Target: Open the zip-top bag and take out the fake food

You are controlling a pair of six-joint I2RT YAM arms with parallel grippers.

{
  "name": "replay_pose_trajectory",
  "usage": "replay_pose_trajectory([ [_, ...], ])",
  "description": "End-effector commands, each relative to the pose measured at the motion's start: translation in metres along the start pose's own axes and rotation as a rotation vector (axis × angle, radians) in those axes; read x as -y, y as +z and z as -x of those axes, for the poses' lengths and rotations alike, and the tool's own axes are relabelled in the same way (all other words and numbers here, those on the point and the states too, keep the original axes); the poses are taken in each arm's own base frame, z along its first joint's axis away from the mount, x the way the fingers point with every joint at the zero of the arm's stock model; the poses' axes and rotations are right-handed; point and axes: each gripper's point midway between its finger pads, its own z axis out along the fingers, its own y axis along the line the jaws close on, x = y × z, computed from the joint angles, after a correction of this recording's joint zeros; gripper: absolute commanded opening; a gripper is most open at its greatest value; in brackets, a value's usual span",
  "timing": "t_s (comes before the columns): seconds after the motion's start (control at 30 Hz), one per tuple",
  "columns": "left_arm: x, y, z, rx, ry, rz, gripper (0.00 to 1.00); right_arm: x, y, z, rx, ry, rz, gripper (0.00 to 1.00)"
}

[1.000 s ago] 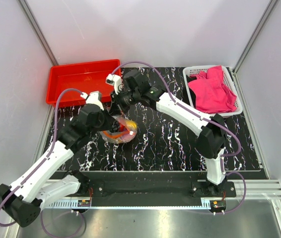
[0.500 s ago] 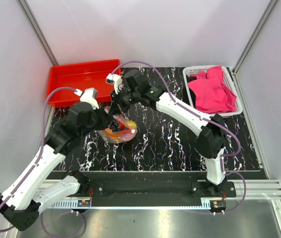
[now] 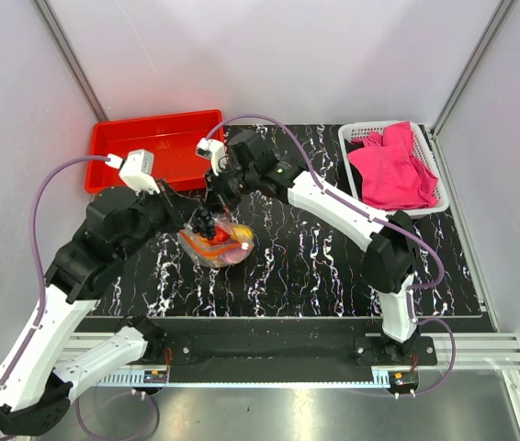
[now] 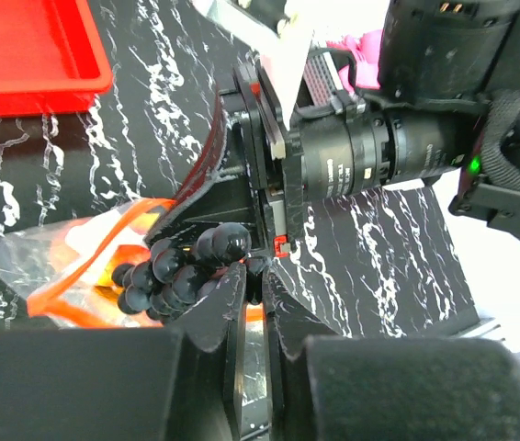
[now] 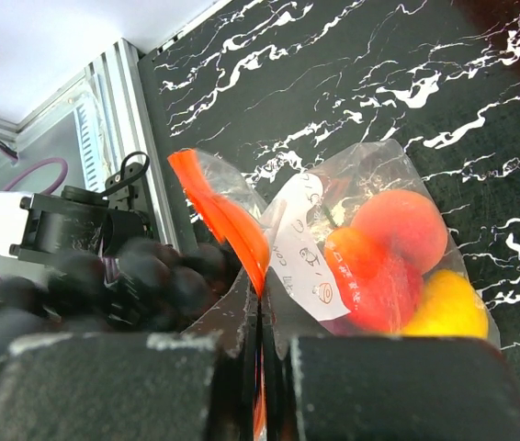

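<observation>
Illegible red marks on white label inside zip-top bag.

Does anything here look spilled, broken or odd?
Nothing spilled or broken. The zip-top bag just lies crumpled, its orange zip strip pinched by the right gripper, with a dark toy grape bunch at its mouth, apparently held by the left gripper.
</observation>
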Motion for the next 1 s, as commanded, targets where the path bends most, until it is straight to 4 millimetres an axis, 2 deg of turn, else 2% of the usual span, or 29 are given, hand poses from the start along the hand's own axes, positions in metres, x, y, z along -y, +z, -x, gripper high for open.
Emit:
replay_pose_trajectory([
  [0.0, 0.01, -0.023, 0.046, 0.142, 0.025, -0.001, 0.12, 0.008, -0.01, 0.015, 0.044, -0.024, -0.039, 0.0],
  [0.2, 0.015, -0.044, 0.078, 0.201, 0.106, 0.023, 0.12, 0.041, -0.02, 0.01, 0.048, 0.025, -0.098, 0.0],
  [0.37, 0.0, -0.044, 0.096, 0.263, 0.135, 0.129, 0.13, 0.062, -0.042, 0.011, 0.078, 0.05, -0.141, 0.0],
  [0.5, -0.018, -0.023, 0.106, 0.298, 0.151, 0.251, 0.14, 0.076, -0.062, 0.007, 0.097, 0.071, -0.179, 0.0],
  [0.63, -0.034, 0.002, 0.127, 0.366, 0.142, 0.309, 0.13, 0.08, -0.085, 0.01, 0.127, 0.06, -0.216, 0.0],
  [0.67, -0.038, 0.017, 0.125, 0.34, 0.144, 0.301, 0.12, 0.082, -0.088, 0.007, 0.126, 0.064, -0.224, 0.0],
  [0.73, -0.054, 0.027, 0.138, 0.37, 0.112, 0.335, 0.11, 0.083, -0.098, 0.01, 0.141, 0.055, -0.238, 0.0],
  [0.77, -0.06, 0.043, 0.137, 0.345, 0.108, 0.335, 0.1, 0.085, -0.1, 0.007, 0.139, 0.059, -0.245, 0.0],
  [0.83, -0.072, 0.056, 0.148, 0.364, 0.1, 0.353, 0.1, 0.085, -0.107, 0.009, 0.151, 0.051, -0.252, 0.0],
  [0.87, -0.081, 0.073, 0.146, 0.341, 0.099, 0.369, 0.1, 0.085, -0.109, 0.008, 0.151, 0.052, -0.255, 0.0],
  [0.93, -0.091, 0.087, 0.156, 0.359, 0.099, 0.384, 0.09, 0.085, -0.113, 0.01, 0.159, 0.044, -0.26, 0.0],
  [0.97, -0.101, 0.107, 0.152, 0.329, 0.096, 0.399, 0.09, 0.084, -0.114, 0.009, 0.16, 0.043, -0.26, 0.0],
])
